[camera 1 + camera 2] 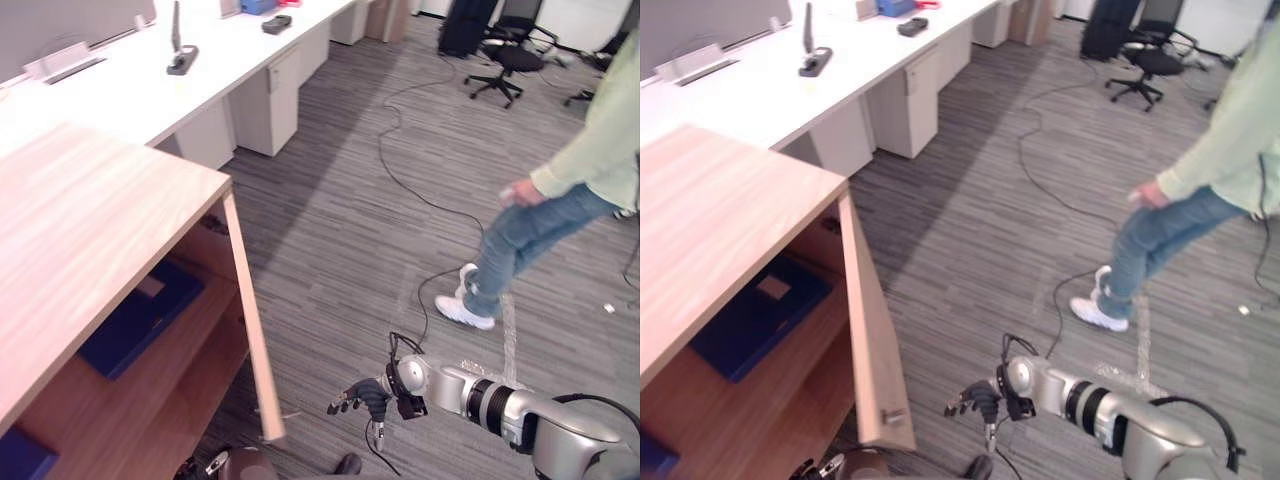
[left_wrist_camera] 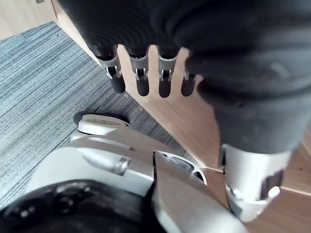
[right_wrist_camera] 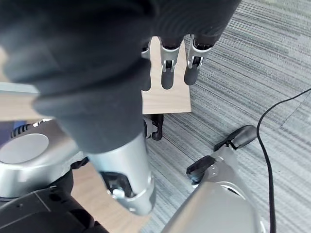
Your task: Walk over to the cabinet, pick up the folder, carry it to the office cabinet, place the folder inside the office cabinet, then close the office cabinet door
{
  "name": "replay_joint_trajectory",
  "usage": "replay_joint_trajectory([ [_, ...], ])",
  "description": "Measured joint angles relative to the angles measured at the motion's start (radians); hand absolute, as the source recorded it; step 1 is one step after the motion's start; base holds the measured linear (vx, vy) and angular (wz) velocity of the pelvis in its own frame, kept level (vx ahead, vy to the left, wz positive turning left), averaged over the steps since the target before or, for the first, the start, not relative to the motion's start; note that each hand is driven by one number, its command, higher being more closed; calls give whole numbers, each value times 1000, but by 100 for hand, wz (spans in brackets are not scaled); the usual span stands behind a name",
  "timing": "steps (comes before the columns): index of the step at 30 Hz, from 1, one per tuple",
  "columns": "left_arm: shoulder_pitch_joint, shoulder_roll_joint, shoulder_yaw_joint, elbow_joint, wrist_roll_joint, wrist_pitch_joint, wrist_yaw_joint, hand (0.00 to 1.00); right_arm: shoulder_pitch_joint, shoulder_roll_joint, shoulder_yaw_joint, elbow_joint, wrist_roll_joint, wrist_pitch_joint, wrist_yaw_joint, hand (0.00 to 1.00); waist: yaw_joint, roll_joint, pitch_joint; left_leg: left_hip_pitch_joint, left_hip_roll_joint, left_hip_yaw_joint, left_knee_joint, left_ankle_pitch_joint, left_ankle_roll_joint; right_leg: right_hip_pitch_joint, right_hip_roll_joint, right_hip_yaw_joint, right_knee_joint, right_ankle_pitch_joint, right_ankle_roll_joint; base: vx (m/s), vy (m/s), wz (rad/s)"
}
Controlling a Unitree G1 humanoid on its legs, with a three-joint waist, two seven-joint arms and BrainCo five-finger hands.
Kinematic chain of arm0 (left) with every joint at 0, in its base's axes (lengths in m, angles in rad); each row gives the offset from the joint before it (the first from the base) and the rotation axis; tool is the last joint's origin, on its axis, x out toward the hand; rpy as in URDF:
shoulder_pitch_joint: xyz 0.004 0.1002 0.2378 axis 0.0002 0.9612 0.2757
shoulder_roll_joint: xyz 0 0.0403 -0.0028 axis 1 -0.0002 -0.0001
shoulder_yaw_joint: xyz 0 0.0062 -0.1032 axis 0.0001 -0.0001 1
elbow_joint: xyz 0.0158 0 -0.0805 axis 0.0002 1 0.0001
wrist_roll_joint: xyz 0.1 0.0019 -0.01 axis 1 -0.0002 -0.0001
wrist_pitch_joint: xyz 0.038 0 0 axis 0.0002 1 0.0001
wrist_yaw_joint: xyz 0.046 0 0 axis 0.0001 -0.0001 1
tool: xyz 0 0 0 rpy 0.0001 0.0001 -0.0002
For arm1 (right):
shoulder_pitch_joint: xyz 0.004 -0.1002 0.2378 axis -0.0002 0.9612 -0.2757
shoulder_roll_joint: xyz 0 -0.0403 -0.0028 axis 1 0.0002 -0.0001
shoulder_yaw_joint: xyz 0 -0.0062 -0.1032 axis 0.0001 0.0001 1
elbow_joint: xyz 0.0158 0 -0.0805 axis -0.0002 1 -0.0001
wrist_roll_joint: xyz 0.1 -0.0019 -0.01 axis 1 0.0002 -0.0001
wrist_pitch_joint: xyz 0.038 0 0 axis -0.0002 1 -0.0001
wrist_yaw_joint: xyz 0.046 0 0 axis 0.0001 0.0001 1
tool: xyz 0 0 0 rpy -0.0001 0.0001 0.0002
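One broad stretch of grey striped carpet [image 1: 340, 200] carries the scene in an office. A wooden cabinet [image 1: 80, 220] takes up its left side and stands open, and a long white desk [image 1: 150, 85] runs along the far edge behind it. A person [image 1: 545, 215] in a pale green top, jeans and white shoes strides across the carpet's right side, well apart from the cabinet.

The cabinet's door [image 1: 872, 340] is swung wide, with its outer edge pointing toward the camera. The blue folder [image 1: 140, 320] lies flat on a shelf [image 1: 185, 375] inside the cabinet, under its top and set back from the shelf's front edge, with a pale label on its cover. Neither hand touches it. A second blue object [image 1: 18, 455] shows at the cabinet's lower left corner, too cut off to identify.

A black office chair [image 1: 508, 60] stands on the carpet's far right corner.

The right hand [image 1: 372, 395] hangs low over the carpet near the door's lower outer corner and does not touch it. Its fingers are straight and spread slightly apart, and they hold nothing. The left hand [image 2: 142, 82] appears in its wrist view with its fingers straight and side by side, also holding nothing, pointing at a wooden panel. Whether they touch the panel cannot be told.

On the desk, a grey tray [image 1: 65, 62] sits near the left end. A black upright stand [image 1: 181, 55] rests well back from the front edge, and a small dark item [image 1: 277, 23] lies farther along.
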Motion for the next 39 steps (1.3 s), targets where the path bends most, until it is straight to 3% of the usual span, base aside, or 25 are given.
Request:
replay_joint_trajectory([
  [1,-4,-1,4,-9,-10,4,2,0,4,16,-6,22,-23,-3,-12,0,9,-6,7,-49,16,75,180,-110,62,-10,-8,-52,30,-6,-33,17,36,103],
  [2,-5,2,4,-10,-11,7,2,0,12,32,-6,36,-35,-3,-15,0,18,-7,7,-71,23,132,300,-169,90,-17,-13,-82,59,-21,-44,67,70,132],
  [3,-4,3,3,-13,-13,13,5,0,22,46,-10,36,-58,-4,-22,0,12,0,12,-87,34,202,297,-175,114,-20,-11,-140,106,-55,-39,57,56,135],
  [4,-5,9,1,-19,-12,16,7,0,30,51,-10,35,-59,-6,-25,0,8,-6,10,-90,14,205,239,-163,104,-30,-16,-160,116,-70,-30,0,46,202],
  [5,-10,20,-2,-31,-12,19,9,0,48,57,-22,37,-60,-11,-29,0,-1,-45,-12,-64,-88,171,13,-97,77,-52,-34,-203,79,-67,-38,-38,48,234],
  [7,-45,16,7,-25,-8,37,16,0,97,79,-125,72,-97,-12,-54,0,4,-57,-9,-51,-68,286,111,-187,87,-55,-54,-327,97,-61,-48,11,56,214],
  [9,-44,7,11,-25,-3,46,22,0,98,101,-166,78,-119,-10,-75,0,-3,-42,12,-35,-84,341,44,-177,78,-49,-83,-423,169,-94,-40,51,85,140],
  [10,-43,11,6,-25,-2,48,23,0,98,129,-190,83,-135,-10,-89,0,4,-54,22,-38,-107,315,13,-151,81,-48,-111,-456,207,-107,-41,-15,109,105],
  [13,-42,17,-14,-32,12,54,23,0,102,179,-213,88,-135,-11,-117,0,3,-50,27,-29,-191,219,-140,-70,92,-29,-148,-545,218,-113,-34,-88,160,96],
  [16,-43,20,-18,-29,14,56,22,0,104,252,-230,153,-181,-11,-141,0,2,-48,39,19,-250,204,-329,-25,77,-33,-155,-572,208,-105,-38,-107,166,81],
  [17,-43,19,-16,-29,14,56,22,0,103,283,-241,185,-202,-10,-158,0,2,-44,42,19,-253,179,-347,16,77,-35,-153,-572,215,-102,-36,-85,116,71],
  [20,-37,14,4,-29,14,58,21,0,97,357,-269,252,-222,-10,-199,0,19,-48,43,8,-256,131,-347,54,79,-34,-156,-573,235,-102,-35,-40,53,40],
  [23,-38,10,4,-36,15,58,21,0,93,442,-432,406,-239,-4,-264,0,24,-45,45,-9,-265,76,-347,72,79,-28,-161,-599,248,-105,-30,-31,59,43],
  [26,-41,2,0,-38,16,58,20,0,97,450,-550,506,-279,10,-338,0,24,-18,61,-6,-279,28,-343,80,84,-21,-203,-600,322,-128,-28,-38,97,45],
  [28,-45,3,-33,-38,15,56,21,0,136,430,-641,515,-324,15,-381,0,-3,14,77,-2,-302,-53,-337,87,98,-62,-273,-391,486,-159,-70,-79,138,103],
  [29,-47,6,-60,-39,14,49,21,0,184,419,-696,516,-334,16,-398,0,-26,30,84,-3,-324,-133,-326,86,107,-107,-292,-174,557,-202,-51,-92,106,157],
  [32,-57,8,-66,-48,10,36,31,0,312,423,-794,513,-325,19,-406,0,-50,32,86,-30,-375,-288,-263,81,108,-113,-251,240,542,-255,32,-75,-17,189],
  [34,-50,3,-65,-50,10,31,38,0,337,445,-850,546,-306,26,-417,0,-46,28,85,-50,-388,-322,-234,82,104,-82,-237,298,465,-259,63,-67,-140,142],
  [36,-24,-6,-58,-50,11,31,43,0,329,465,-887,602,-283,26,-442,0,-36,25,85,-56,-386,-341,-220,87,87,-53,-230,283,395,-246,147,-83,-233,53],
  [37,18,-24,-45,-49,8,32,50,0,325,479,-924,637,-262,27,-469,0,-27,47,73,-58,-340,-348,-229,96,60,-46,-181,280,359,-242,145,-94,-279,1],
  [39,42,-36,-31,-47,-1,34,52,0,334,483,-956,641,-235,27,-488,0,-28,58,67,-56,-307,-350,-247,108,42,-35,-142,279,323,-234,134,-67,-200,-12],
])
